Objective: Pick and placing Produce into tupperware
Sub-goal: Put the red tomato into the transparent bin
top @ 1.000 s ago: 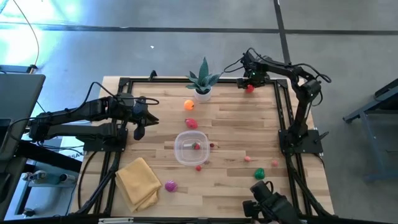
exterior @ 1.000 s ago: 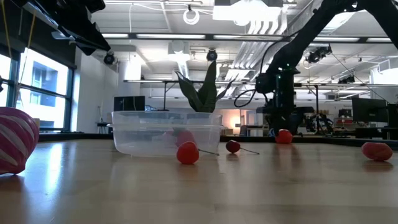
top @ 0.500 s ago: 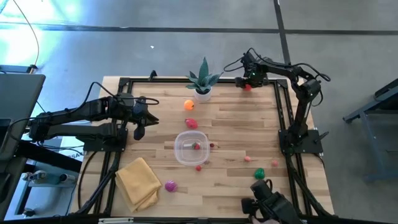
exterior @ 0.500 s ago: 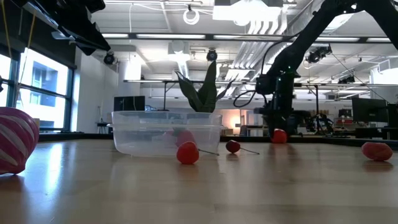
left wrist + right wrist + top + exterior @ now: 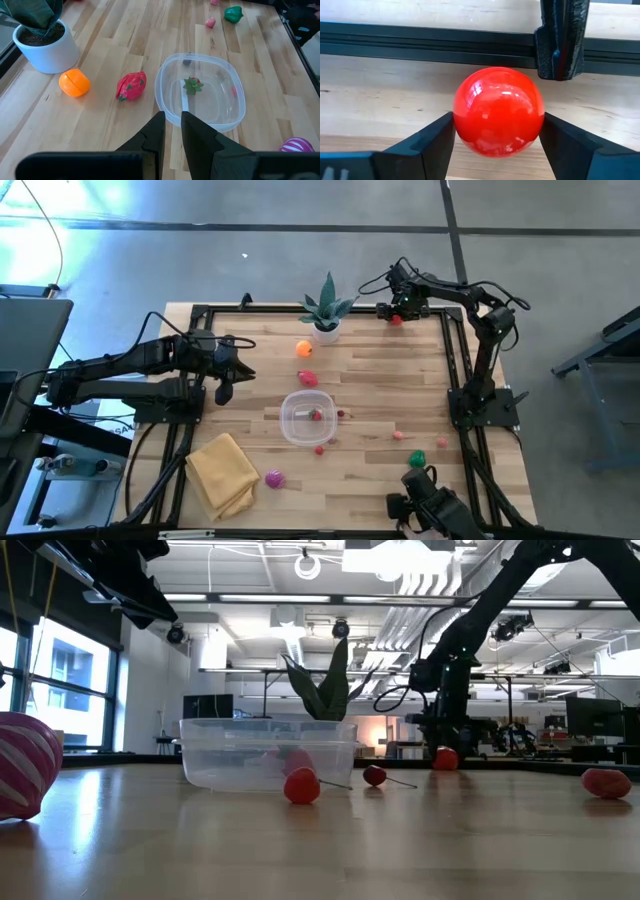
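Between right gripper (image 5: pixel 497 145) fingers (image 5: pixel 427 145) | red ball (image 5: pixel 498 112) | far table edge

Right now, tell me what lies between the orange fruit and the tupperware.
The red-pink fruit lies between the orange fruit and the tupperware, shown in the left wrist view and the high view.

A robotics lab or open-plan workshop. The low view looks across a wooden tabletop (image 5: pixel 330 840) into a wide hall with exposed ceiling ducts (image 5: pixel 400 580), strip lighting and rows of desks with monitors (image 5: pixel 590 720) far back, and tall windows (image 5: pixel 70 680) at one side. From above, the tabletop stands on a polished grey concrete floor (image 5: pixel 300 240), edged by a black metal frame (image 5: pixel 462 370) that carries two dark robot arms, with cables trailing off the sides
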Robot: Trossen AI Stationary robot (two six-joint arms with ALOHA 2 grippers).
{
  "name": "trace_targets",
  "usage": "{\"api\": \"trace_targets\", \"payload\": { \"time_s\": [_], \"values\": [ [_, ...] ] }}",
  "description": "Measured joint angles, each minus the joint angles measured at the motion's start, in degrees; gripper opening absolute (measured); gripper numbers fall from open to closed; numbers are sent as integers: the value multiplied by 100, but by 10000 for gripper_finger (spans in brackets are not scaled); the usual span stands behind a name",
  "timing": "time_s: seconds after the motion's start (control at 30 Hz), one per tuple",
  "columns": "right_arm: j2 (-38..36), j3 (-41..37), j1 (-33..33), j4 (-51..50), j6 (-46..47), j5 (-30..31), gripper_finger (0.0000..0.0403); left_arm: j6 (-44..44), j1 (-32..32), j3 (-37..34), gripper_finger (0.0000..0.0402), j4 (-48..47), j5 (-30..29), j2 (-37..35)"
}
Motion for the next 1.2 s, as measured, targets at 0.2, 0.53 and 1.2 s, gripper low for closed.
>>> {"api": "trace_targets", "payload": {
  "time_s": [0.2, 0.53, 1.2],
  "values": [
    [37, 0, 0, 93, 96, 48, 257, 1, 0, 0, 53, -1, 0, 0],
    [47, 0, 4, 141, 166, 113, 257, 1, 0, 0, 53, 0, 0, 0],
    [268, 23, 31, 330, 80, 239, 280, 0, 1, 0, 53, 1, 0, 0]
  ]
}}
